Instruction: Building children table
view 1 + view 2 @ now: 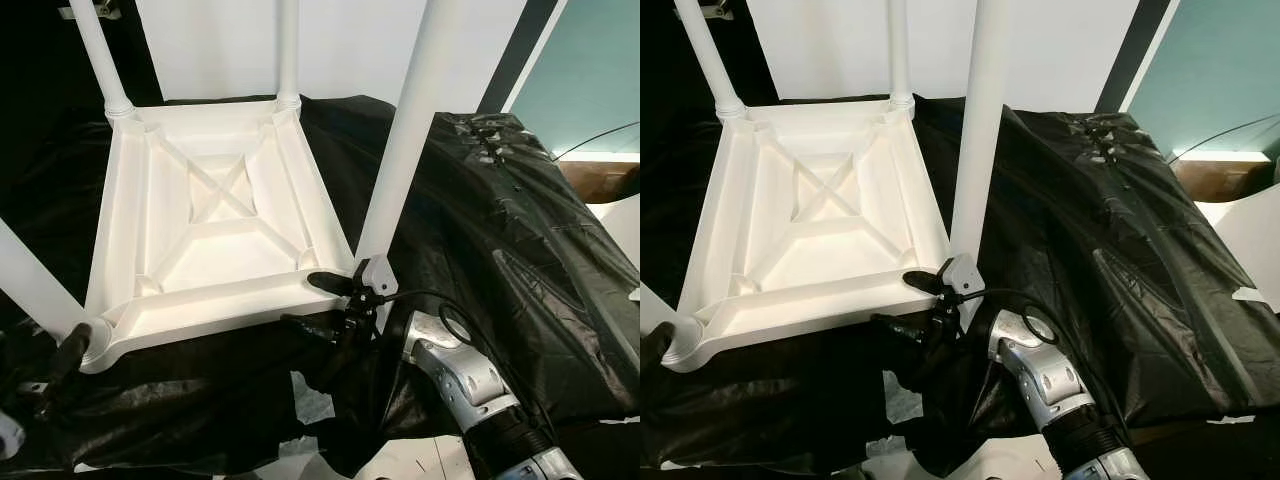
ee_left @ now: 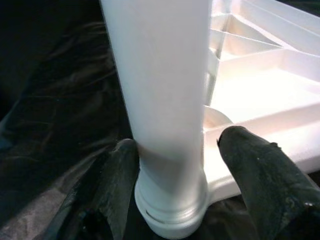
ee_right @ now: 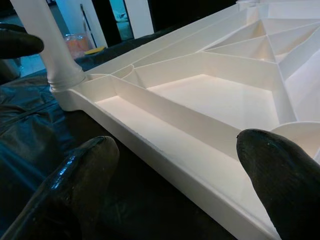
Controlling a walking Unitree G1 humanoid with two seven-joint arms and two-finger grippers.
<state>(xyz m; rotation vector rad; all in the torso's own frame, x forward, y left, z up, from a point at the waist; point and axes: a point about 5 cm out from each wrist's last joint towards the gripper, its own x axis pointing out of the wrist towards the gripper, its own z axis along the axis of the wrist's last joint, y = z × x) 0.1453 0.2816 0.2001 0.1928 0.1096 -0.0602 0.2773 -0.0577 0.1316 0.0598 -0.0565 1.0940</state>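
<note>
A white plastic children's table [image 1: 215, 235] lies upside down on black sheeting, its ribbed underside facing up. Legs stand up from its corners: two at the far side [image 1: 100, 50] [image 1: 288, 50], one near right [image 1: 405, 140], one near left [image 1: 30, 285]. My left gripper [image 2: 172, 150] is open and straddles the base of the near-left leg [image 2: 160, 90]; one finger [image 2: 115, 175] touches it, the other [image 2: 260, 170] rests by the socket. My right gripper [image 1: 320, 303] is open at the near-right corner, with the table's near rim [image 3: 165, 145] between its fingers [image 3: 85, 170].
Crinkled black plastic sheeting [image 1: 520, 230] covers a raised bulk to the right and the ground under the table. A white wall [image 1: 350, 40] stands behind, with a teal panel [image 1: 590, 70] at far right. White paper [image 1: 400, 460] shows near my right arm.
</note>
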